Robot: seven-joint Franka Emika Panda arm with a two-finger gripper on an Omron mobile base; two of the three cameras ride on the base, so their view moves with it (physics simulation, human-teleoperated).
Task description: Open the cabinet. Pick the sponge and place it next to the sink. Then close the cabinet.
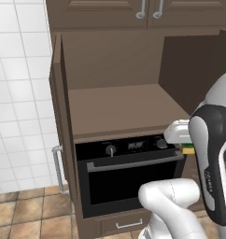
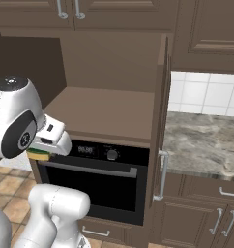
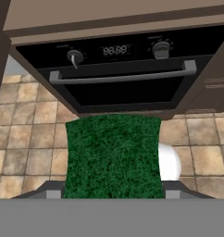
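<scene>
The tool [image 3: 113, 192] grips the sponge [image 3: 113, 155] between its two fingers, green face toward the hand camera, out in front of the black oven [image 1: 129, 175] and above the tiled floor [image 3: 26, 139]. Both doors of the cabinet [image 1: 115, 107] stand open, its shelf bare.

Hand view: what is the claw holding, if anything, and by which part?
The claw holds the sponge, gripped across its two opposite side edges, green face towards the camera.
</scene>
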